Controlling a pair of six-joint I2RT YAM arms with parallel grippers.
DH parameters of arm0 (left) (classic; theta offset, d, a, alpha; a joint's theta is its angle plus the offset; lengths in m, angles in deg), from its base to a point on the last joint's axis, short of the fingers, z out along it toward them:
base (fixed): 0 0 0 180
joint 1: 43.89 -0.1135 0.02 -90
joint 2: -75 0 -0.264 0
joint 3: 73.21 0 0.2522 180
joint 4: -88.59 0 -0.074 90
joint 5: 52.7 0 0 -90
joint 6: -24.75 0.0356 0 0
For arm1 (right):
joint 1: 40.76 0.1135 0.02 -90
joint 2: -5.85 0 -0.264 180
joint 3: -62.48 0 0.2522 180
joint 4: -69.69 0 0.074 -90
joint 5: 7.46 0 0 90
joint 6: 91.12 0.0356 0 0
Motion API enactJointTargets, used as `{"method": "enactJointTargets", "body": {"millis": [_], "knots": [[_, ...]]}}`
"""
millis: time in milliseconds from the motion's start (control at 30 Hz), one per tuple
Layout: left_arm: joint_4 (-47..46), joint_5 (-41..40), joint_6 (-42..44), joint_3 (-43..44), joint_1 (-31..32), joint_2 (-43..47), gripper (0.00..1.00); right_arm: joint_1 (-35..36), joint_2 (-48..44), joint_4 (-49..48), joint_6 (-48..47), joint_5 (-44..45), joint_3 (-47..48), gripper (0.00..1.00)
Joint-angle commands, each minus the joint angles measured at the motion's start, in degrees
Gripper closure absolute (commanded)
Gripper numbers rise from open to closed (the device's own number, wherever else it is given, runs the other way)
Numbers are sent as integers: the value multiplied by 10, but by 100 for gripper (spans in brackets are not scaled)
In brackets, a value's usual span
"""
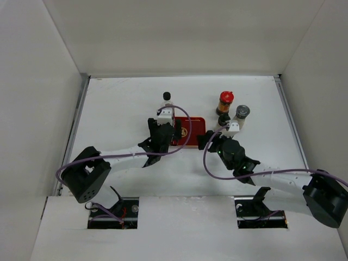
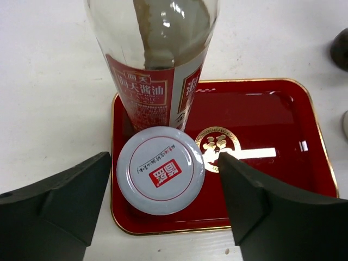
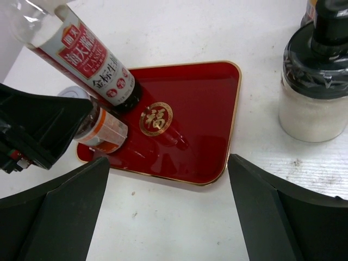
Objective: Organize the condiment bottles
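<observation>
On the red tray (image 2: 261, 125) the tall clear bottle (image 2: 157, 81) with a red label stands at the back left. The short white-lidded jar (image 2: 160, 170) stands just in front of it. My left gripper (image 2: 163, 160) is open, one finger on each side of the jar with a small gap on both sides. My right gripper (image 3: 168, 163) is open beside the tray's (image 3: 201, 109) right edge, holding nothing. To its right, off the tray, stand the grey-capped shaker (image 3: 314, 92), a small white black-capped bottle (image 3: 331, 22) and the red-capped jar (image 1: 225, 100).
The tray (image 1: 190, 130) lies mid-table between both grippers, its right half bare. White walls close in the table on three sides. In the right wrist view the left arm's black gripper (image 3: 38, 130) sits close against the jar (image 3: 103, 130).
</observation>
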Motion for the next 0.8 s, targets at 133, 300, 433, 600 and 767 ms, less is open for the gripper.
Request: {"method": "enactJointTargets", "body": {"millis": [133,300,433,600,767], "knots": [[-48,4,2,-3,-16,94,10,-17,-29,57,1,6,84,11],[-71,2,-5,-54,-37,185,10,-53,-43,133,-12,41,138,63],[-134,-18,-23,-138,-57,260,14,-101,-48,210,-23,66,174,69],[-170,-26,-56,-210,-96,317,14,-160,-19,243,-30,82,190,20],[-194,-19,-83,-243,-123,328,14,-172,47,264,-41,64,214,4]]}}
